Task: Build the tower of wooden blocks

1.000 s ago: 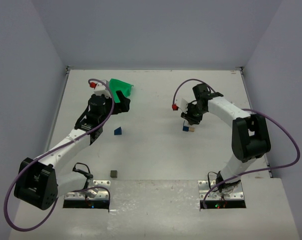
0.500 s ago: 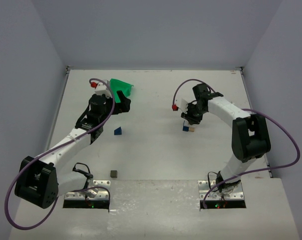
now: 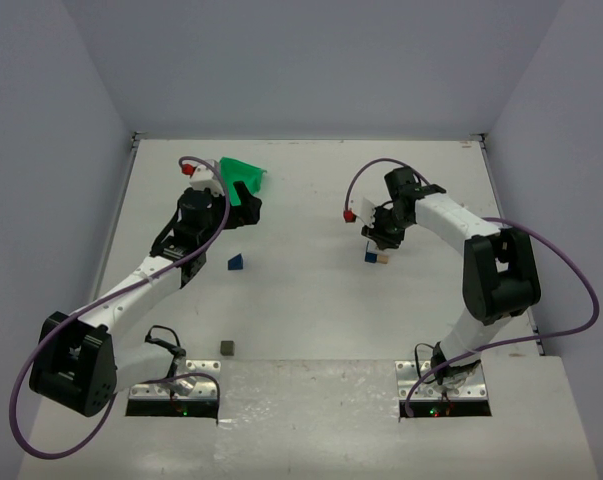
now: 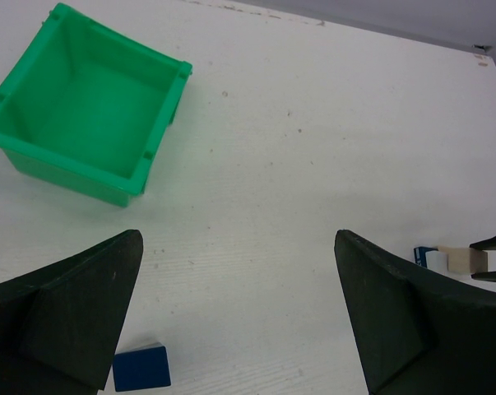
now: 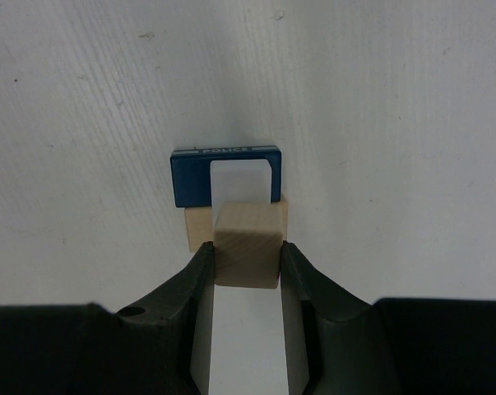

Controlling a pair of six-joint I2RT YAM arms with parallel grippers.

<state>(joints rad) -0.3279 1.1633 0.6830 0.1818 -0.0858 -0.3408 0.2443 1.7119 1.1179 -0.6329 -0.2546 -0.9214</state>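
Lab: bare-walled white robot table [image 3: 311, 305]

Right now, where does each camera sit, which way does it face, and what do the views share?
Top external: high behind the robot, looking down on the table; left arm and right arm show whole.
Left wrist: on the left arm, facing the green bin and blue wedge; the open left gripper frames it.
Right wrist: looking down at the tower; right gripper shut on the tan cube.
Shared: the tower shows in all three.
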